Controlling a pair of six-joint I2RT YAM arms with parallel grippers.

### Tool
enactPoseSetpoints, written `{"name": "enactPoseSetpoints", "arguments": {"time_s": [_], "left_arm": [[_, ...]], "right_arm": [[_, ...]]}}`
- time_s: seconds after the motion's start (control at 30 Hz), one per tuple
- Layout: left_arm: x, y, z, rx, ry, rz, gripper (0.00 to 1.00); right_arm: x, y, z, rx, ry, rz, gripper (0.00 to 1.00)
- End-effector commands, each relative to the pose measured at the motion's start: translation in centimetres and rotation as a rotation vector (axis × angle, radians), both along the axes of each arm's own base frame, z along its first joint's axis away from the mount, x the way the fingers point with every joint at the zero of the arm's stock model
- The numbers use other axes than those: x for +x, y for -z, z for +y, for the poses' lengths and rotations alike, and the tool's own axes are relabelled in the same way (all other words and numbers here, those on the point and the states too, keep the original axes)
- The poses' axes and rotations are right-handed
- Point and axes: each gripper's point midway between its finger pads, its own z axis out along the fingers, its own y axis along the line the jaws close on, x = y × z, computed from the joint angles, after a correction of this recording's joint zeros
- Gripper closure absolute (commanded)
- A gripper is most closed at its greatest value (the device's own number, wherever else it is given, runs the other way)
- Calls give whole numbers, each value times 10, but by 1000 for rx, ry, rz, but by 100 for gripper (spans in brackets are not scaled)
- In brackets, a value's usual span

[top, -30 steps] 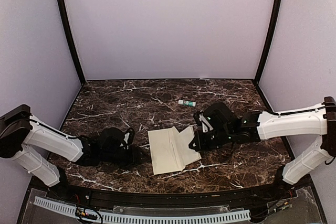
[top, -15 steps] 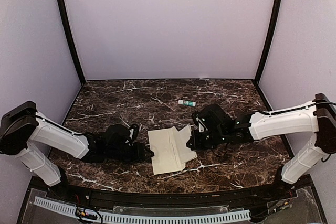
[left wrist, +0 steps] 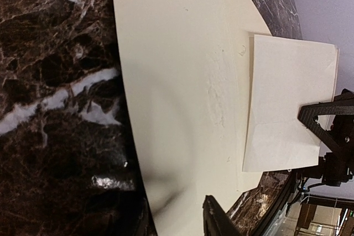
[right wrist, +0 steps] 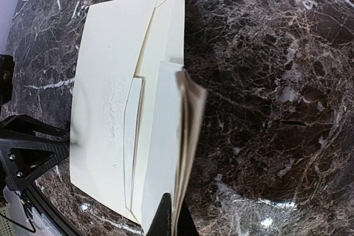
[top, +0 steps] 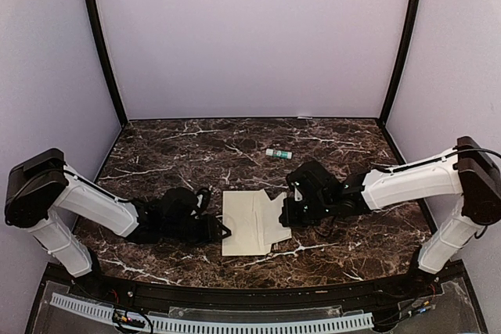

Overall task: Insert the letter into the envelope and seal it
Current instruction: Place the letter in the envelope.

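Note:
The envelope (top: 244, 224) lies flat mid-table, its flap (right wrist: 168, 23) open toward the right. Over that flap lies the folded letter (top: 274, 218), its left edge at the envelope's mouth; how far in it reaches I cannot tell. My right gripper (top: 286, 213) is shut on the letter's stacked right edge (right wrist: 187, 136), pinched at the fingertips (right wrist: 166, 216). My left gripper (top: 222, 231) is at the envelope's left edge. In the left wrist view the envelope (left wrist: 171, 81) fills the frame and my open gripper (left wrist: 174, 216) straddles its near edge, one finger (left wrist: 218, 219) over the paper.
A small white and green glue stick (top: 278, 153) lies behind the papers toward the back. The dark marble table (top: 156, 162) is walled by lilac panels on three sides. Both arms reach low across the front half.
My left gripper slid right to the envelope's left edge with its jaws narrowing. My right gripper lowered the letter. The envelope turned squarer to the table edge.

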Motion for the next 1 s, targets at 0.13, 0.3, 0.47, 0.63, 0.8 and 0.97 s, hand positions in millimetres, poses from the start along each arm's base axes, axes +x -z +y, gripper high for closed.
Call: {"name": "enactPoseSetpoints", "arguments": {"time_s": [0.13,0.3,0.47,0.63,0.8,0.97], "left_arm": [[-1,2,-7,-25,22,9,72],[-2,2,-10,-39,32,16,79],[-1,0,-12,-51,31,13,83],[0,-7,-15,-74,32,1,86],[1,-18,-22,-125,48,-15,86],[3,-25,-27,-159,52,-32,85]], "right_arm": [[5,12,1,-2,26,11,100],[4,18,3,-5,20,23,100],[4,22,5,-7,20,31,100],[3,26,5,-12,19,39,100],[4,30,6,-12,20,47,100],[4,32,8,-14,19,48,100]]}}
